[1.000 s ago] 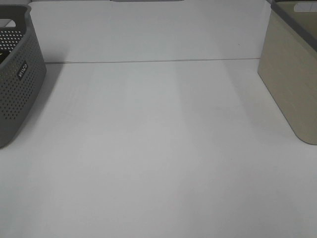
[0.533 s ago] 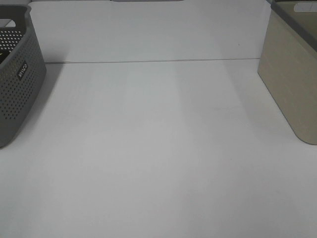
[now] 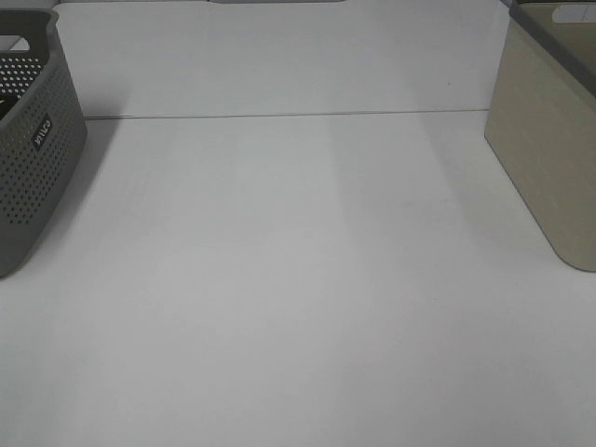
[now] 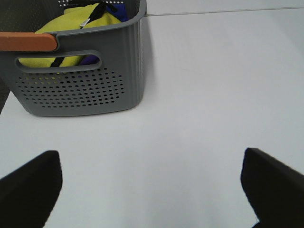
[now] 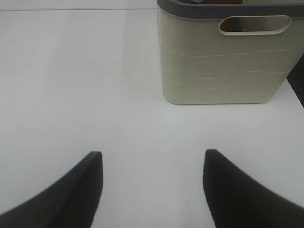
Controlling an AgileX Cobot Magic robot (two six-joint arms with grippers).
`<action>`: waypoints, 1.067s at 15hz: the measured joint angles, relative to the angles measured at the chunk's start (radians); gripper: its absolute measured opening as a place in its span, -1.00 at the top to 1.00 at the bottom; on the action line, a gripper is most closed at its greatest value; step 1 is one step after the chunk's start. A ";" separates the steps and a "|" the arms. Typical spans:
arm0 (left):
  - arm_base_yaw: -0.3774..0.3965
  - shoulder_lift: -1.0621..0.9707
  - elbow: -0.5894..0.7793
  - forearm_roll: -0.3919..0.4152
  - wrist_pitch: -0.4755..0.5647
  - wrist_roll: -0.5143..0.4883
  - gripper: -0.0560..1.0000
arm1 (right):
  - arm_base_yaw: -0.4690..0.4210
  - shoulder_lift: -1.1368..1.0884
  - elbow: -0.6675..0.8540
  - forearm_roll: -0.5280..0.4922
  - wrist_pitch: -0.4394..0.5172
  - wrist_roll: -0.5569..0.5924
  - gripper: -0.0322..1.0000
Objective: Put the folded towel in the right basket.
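The right basket (image 3: 549, 140) is beige with a grey rim and stands at the table's right edge. It also shows in the right wrist view (image 5: 218, 61), where its inside is almost wholly hidden. No folded towel shows on the table in any view. My right gripper (image 5: 152, 185) is open and empty, above the bare table a short way in front of the beige basket. My left gripper (image 4: 152, 190) is wide open and empty, above the table in front of the grey basket (image 4: 80, 80). Neither gripper shows in the exterior high view.
The grey perforated basket (image 3: 28, 158) stands at the table's left edge. It holds yellow cloth (image 4: 71, 23) and some blue cloth (image 4: 116, 9). A seam (image 3: 279, 115) runs across the white table top at the back.
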 joint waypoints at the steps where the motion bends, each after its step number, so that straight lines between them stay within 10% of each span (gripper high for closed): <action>1: 0.000 0.000 0.000 0.000 0.000 0.000 -0.94 | 0.000 0.000 0.000 0.000 0.000 0.000 -0.21; 16: 0.000 0.000 0.000 0.000 0.000 0.000 -0.94 | 0.000 0.000 0.000 0.000 0.000 0.000 -0.21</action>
